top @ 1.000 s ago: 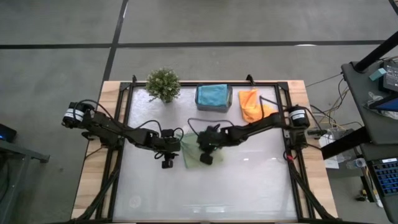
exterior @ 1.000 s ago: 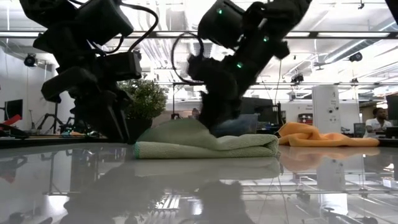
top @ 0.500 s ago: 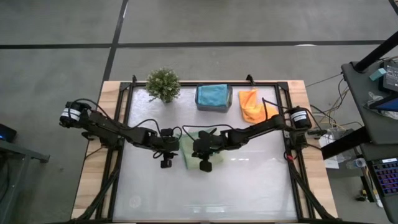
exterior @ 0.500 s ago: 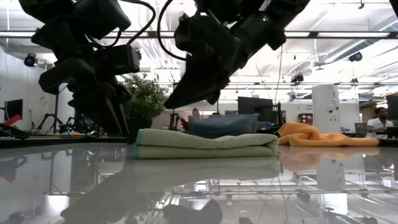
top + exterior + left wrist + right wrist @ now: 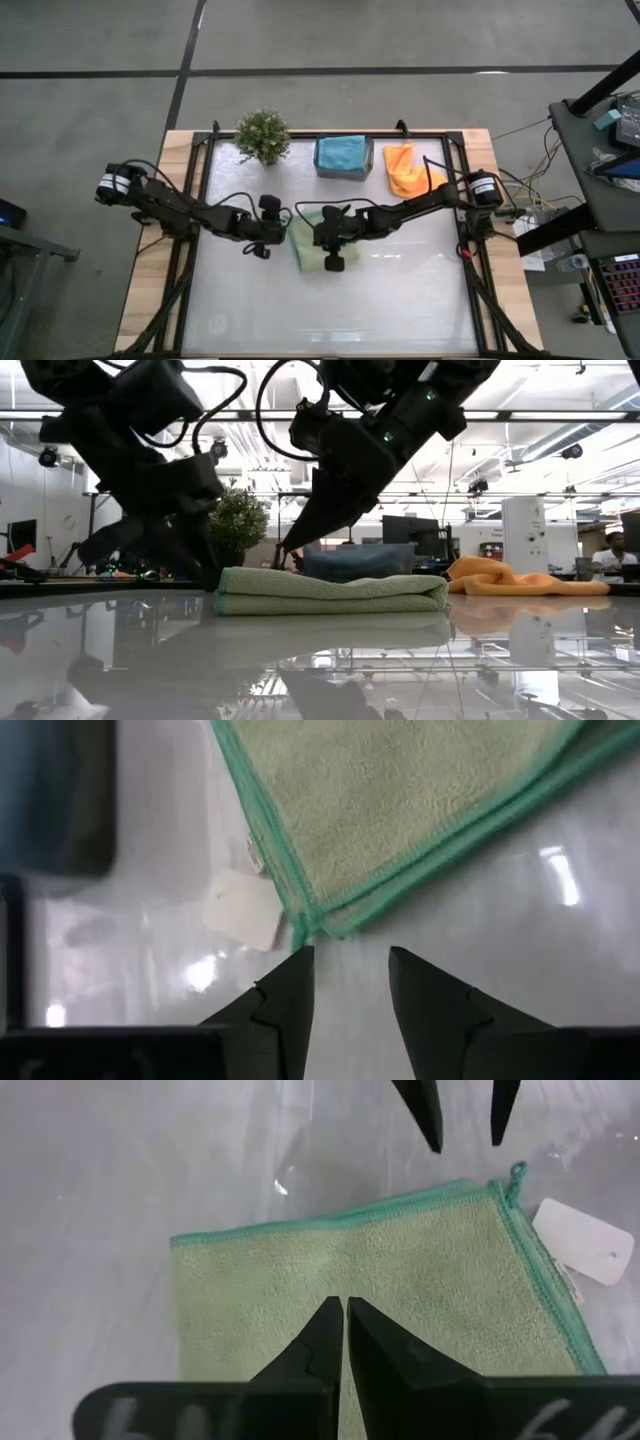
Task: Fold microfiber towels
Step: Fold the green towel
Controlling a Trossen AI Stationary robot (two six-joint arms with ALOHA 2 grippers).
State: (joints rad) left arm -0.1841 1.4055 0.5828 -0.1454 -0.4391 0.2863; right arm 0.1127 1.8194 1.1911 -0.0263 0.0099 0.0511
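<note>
Towel (image 5: 308, 240) lay folded flat after the right hand (image 5: 331, 262), fingers together, lifted off it. Left hand (image 5: 262, 247), fingers apart, had edged nearer its corner; this fold looked finished.

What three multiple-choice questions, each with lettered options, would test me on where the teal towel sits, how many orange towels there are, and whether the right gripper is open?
1. Where is the teal towel?
A. in the grey bin
B. under the plant
C. in a gripper

2. How many orange towels show?
A. three
B. one
C. none

3. The right gripper above the light green towel is:
A. wide open
B. holding the bin
C. shut, empty

Answers: 1 A, the high view shows it filling the bin. 2 B, a single one lies beside the bin. 3 C, its wrist view shows the fingers together with nothing between them.
</note>
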